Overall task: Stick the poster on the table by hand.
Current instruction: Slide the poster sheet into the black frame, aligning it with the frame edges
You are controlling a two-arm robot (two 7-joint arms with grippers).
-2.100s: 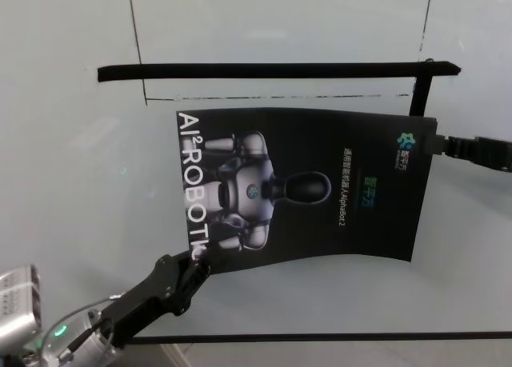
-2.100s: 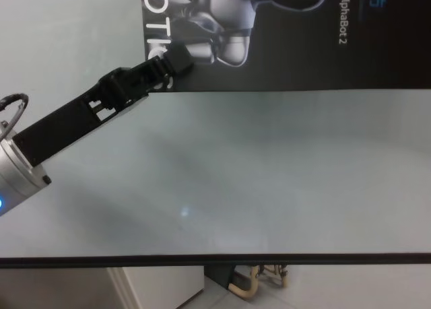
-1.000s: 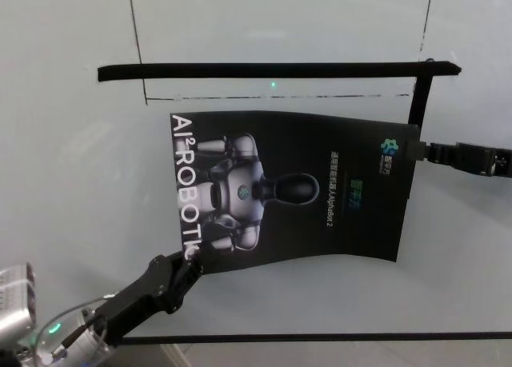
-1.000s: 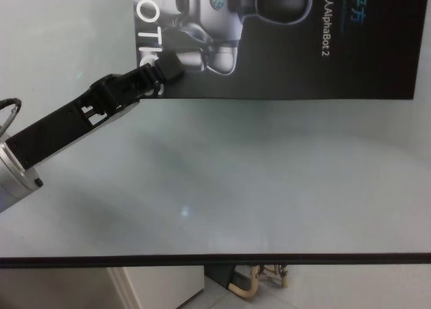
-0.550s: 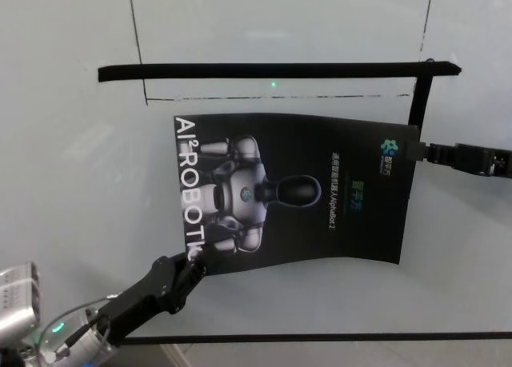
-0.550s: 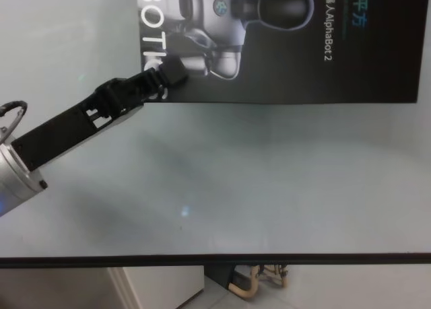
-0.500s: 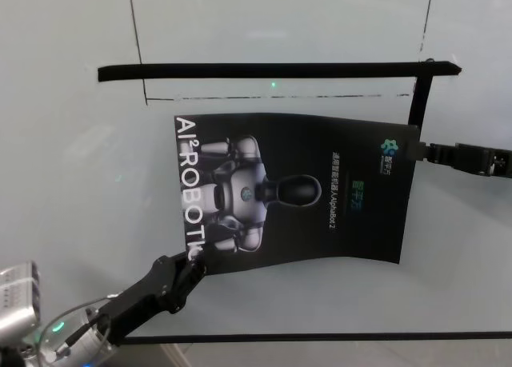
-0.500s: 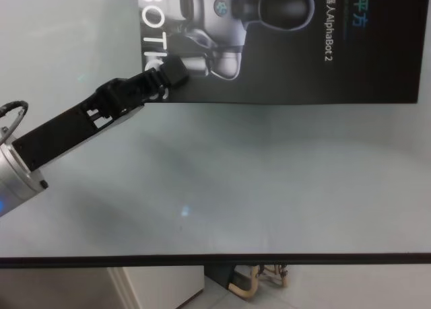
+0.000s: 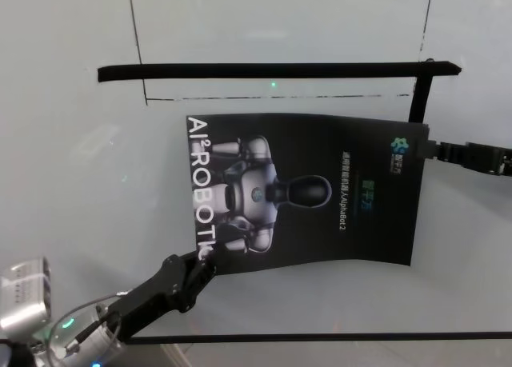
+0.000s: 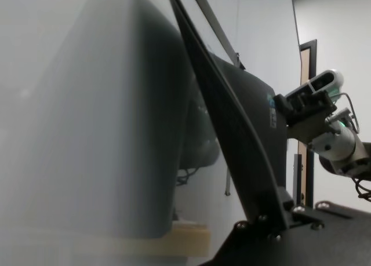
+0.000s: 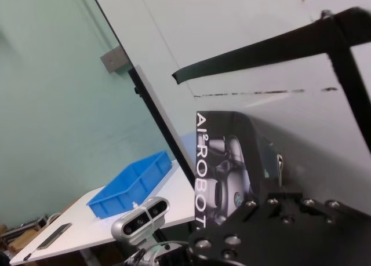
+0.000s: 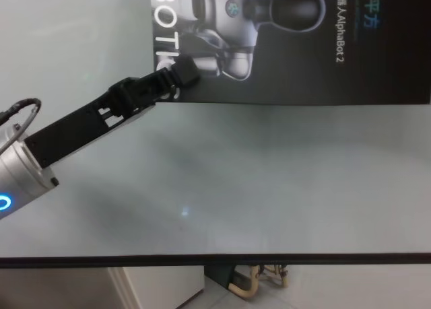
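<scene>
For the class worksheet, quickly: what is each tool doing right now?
Left tool: closed on the poster, near-left corner.
Right tool: closed on the poster's far-right edge.

Even, cool, fairly bright light. The glossy table (image 12: 269, 188) shows soft sheen and one small bright glint in the chest view. The poster (image 9: 320, 191) casts a faint shadow along its near edge. In the left wrist view, the foreground is heavily blurred.

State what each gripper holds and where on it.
The left gripper pinches the poster at its near left corner; the right gripper pinches its far right corner, by the logo.
</scene>
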